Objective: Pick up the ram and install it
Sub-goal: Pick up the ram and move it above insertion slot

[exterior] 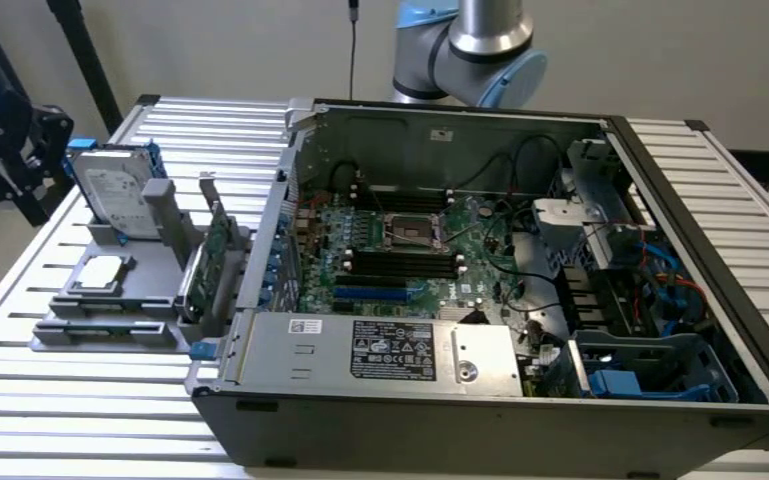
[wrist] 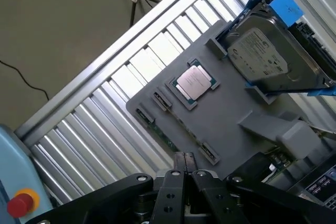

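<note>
At exterior view's left, on gray holder [exterior: 97,335]: ram [wrist: 169,140], thin green edge, looks to stand in slot near silver chip [wrist: 193,83]. Over holder: gripper [wrist: 185,157], squeezed tight, holds nothing. Not picked up yet, not put in computer case [exterior: 491,400]; whole job left.

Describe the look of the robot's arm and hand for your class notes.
The arm is a silver-grey tube with rounded light-blue joint caps. The hand is black, built from flat angular links dotted with small round holes.
</note>
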Robot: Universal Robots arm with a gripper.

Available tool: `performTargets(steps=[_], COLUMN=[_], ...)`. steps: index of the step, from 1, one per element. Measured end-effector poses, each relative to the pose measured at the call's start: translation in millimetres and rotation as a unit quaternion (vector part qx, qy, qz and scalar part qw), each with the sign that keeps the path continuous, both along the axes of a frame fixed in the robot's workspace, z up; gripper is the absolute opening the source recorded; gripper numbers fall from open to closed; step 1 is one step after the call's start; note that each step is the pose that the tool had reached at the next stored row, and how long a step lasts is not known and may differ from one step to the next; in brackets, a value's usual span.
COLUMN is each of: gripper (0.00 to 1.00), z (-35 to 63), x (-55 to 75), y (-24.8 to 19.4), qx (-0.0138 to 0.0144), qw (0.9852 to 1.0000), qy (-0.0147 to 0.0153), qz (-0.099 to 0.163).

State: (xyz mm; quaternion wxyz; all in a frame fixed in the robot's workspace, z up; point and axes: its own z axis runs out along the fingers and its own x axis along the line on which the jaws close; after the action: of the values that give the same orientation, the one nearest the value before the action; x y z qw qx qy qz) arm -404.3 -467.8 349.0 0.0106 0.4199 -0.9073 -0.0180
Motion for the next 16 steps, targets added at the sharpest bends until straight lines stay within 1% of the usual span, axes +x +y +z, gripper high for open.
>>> performTargets(steps=[2,4,6,8,12,14,16], gripper=[0.11,0.11,0.11,0.11,0.11,0.11,0.11], z=[-0.6,-1.2,-1.8,-2.4,-3.6,-4.2,-4.8], x=[0.0,0.0,0.0,0.0,0.0,0.0,0.0], y=[0.0,0.0,0.0,0.0,0.0,0.0,0.0], qx=[0.0000,0.0000,0.0000,0.0000,0.0000,0.0000,0.0000], qw=[0.9998,0.9993,0.9985,0.9974,0.9941,0.9920,0.9894], qy=[0.0000,0.0000,0.0000,0.0000,0.0000,0.0000,0.0000], qz=[0.018,0.036,0.054,0.072,0.109,0.127,0.145])
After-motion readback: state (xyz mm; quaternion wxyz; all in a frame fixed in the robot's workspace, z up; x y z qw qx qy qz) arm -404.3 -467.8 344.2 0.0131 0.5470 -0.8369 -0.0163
